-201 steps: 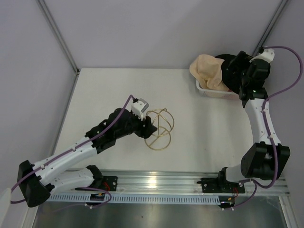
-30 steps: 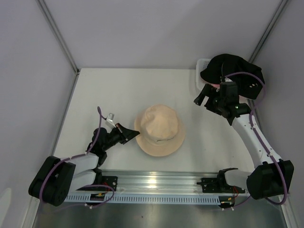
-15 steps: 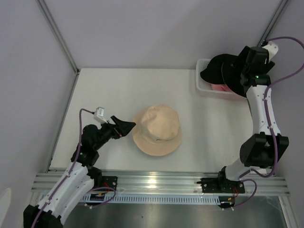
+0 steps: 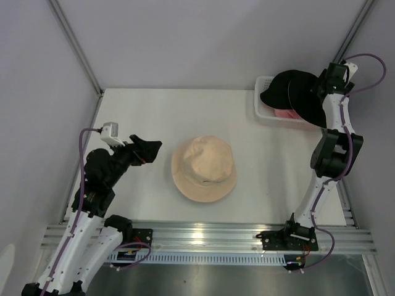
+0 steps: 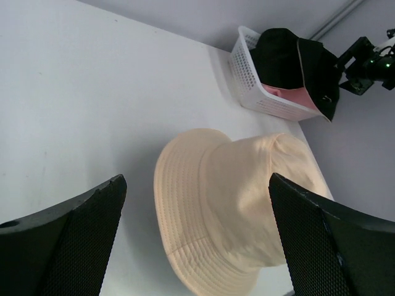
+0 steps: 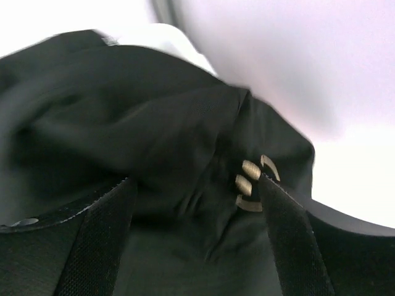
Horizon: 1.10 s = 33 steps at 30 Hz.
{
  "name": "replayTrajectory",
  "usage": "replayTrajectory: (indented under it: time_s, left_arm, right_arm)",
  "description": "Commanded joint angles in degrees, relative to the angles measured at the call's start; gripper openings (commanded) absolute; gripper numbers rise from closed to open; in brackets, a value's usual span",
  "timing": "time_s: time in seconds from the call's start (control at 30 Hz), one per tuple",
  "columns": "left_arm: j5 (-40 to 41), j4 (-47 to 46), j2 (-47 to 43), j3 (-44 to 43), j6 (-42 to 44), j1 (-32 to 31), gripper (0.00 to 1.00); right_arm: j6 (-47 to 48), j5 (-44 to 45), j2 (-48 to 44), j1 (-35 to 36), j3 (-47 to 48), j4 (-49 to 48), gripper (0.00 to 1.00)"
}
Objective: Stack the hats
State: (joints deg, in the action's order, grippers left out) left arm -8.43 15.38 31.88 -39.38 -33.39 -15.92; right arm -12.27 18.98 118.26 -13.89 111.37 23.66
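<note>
A tan bucket hat (image 4: 204,168) sits crown up in the middle of the table; it also shows in the left wrist view (image 5: 241,203). A black hat lies on a pink hat (image 4: 282,114) in the white basket (image 4: 261,111) at the back right. My left gripper (image 4: 148,150) is open and empty, left of the tan hat and apart from it (image 5: 197,246). My right gripper (image 4: 320,87) is open at the right side of the black hat. In its wrist view (image 6: 191,240) the jaws straddle black fabric (image 6: 142,123) near a brass buckle (image 6: 250,184).
The basket (image 5: 247,69) stands against the back right corner, with grey walls behind and to both sides of the table. The metal rail (image 4: 203,237) with the arm bases runs along the near edge. The gold wire stand does not show.
The tan hat went from the basket to the table middle, where the wire stand stood. My left arm has pulled back left and risen. My right arm has swung back to the basket.
</note>
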Motion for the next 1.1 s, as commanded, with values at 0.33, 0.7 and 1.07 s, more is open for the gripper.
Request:
replayTrajectory:
  time_s: [0.33,0.7,1.07]
  left_arm:
    - [1.92,-5.71,10.39,-3.95,3.85,3.18,0.99]
    - [1.48,-5.71,10.14,-6.24,5.78,3.71,1.00]
    - [-11.60,-10.09,15.84,-16.69,3.87,1.52,0.99]
  right_arm:
    - [2.69,-3.95,17.09,-0.61,17.04,-5.64,0.65]
    - [4.10,-10.79,9.29,-0.96,15.72,-1.96,0.00]
    - [4.27,-29.01,-17.17,11.84,6.75,7.17,0.00]
